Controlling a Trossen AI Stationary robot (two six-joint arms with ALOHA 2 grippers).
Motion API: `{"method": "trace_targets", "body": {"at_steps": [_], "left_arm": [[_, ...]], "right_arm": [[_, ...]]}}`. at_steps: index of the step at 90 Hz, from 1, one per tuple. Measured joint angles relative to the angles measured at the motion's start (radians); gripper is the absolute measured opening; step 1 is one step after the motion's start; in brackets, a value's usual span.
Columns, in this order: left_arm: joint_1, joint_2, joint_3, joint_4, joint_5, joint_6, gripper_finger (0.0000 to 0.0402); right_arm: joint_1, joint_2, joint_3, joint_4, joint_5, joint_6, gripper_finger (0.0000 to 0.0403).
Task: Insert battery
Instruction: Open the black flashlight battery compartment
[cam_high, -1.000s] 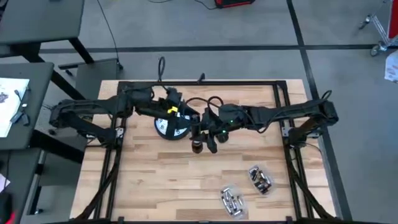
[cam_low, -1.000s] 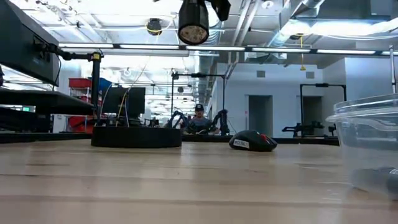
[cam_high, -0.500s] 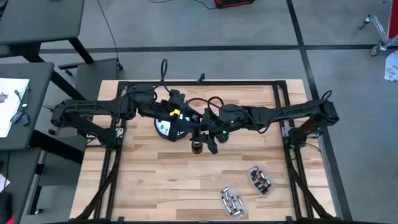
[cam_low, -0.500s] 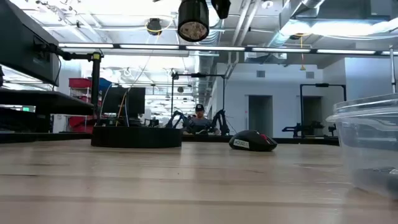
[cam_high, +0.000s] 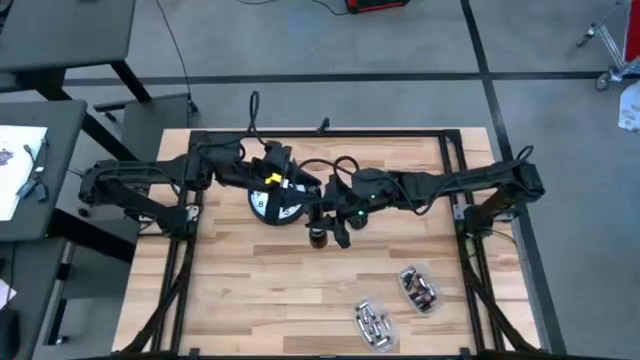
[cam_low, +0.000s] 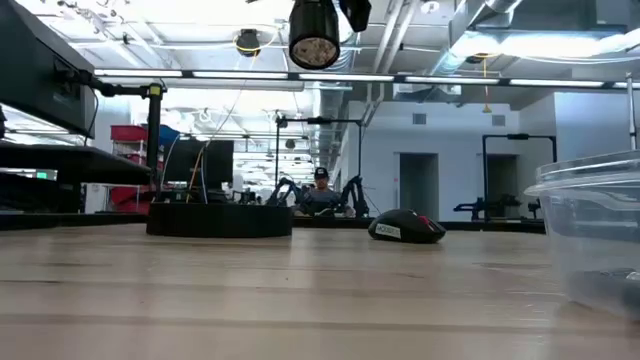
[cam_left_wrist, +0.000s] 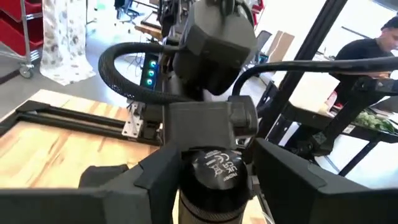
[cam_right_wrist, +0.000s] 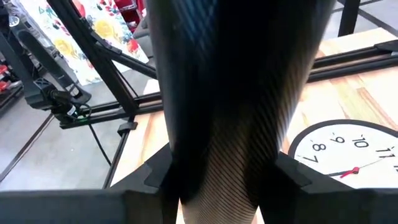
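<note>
Black cylindrical flashlight (cam_high: 318, 232) held above bench (cam_high: 250, 290) centre, right gripper (cam_high: 330, 222) fingers clamped on it; cap print unreadable. Left gripper (cam_high: 300, 192) fingers: can't tell. Round clock (cam_high: 270, 205) numerals 8–11 readable. Two clear plastic tubs (cam_high: 418, 287) hold batteries.

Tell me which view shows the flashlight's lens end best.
Low view: the flashlight hangs overhead, lens toward the camera. The high view shows it tiny; the right wrist view only its barrel, the left wrist view its capped end.

High view: overhead, straight down on my table (cam_high: 250, 290). Low view: tabletop level, facing the room. Wrist views: close behind my fingers. High and low share the clock (cam_high: 275, 203).
</note>
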Motion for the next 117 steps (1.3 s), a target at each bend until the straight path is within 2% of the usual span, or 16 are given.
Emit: {"method": "trace_targets", "body": {"at_steps": [30,43,51,64,76,106,117], "left_arm": [[0.000,0.023,0.001,-0.006,0.002,-0.004,0.0178],[0.000,0.023,0.001,-0.006,-0.002,-0.019,0.0161],[0.000,0.021,0.001,-0.006,-0.031,-0.020,0.0138],[-0.001,0.021,0.001,-0.007,-0.083,-0.027,0.0138],[-0.002,0.022,0.000,-0.022,-0.182,-0.055,0.0138],[-0.002,0.032,-0.002,-0.059,-0.499,-0.192,0.0133],[-0.001,0.036,-0.002,-0.066,-0.553,-0.255,0.0130]], "right_arm": [[0.000,0.001,0.000,0.003,0.001,0.000,0.0139],[0.000,0.001,0.000,0.004,0.001,0.000,0.0139],[0.000,0.001,0.000,0.002,0.001,0.004,0.0139],[-0.003,0.001,0.000,-0.004,0.013,0.003,0.0139],[-0.003,0.000,0.001,-0.063,0.110,-0.001,0.0139],[0.001,0.000,0.002,-0.152,0.478,-0.012,0.0139],[0.002,0.001,0.002,-0.186,0.555,-0.017,0.0139]]}}
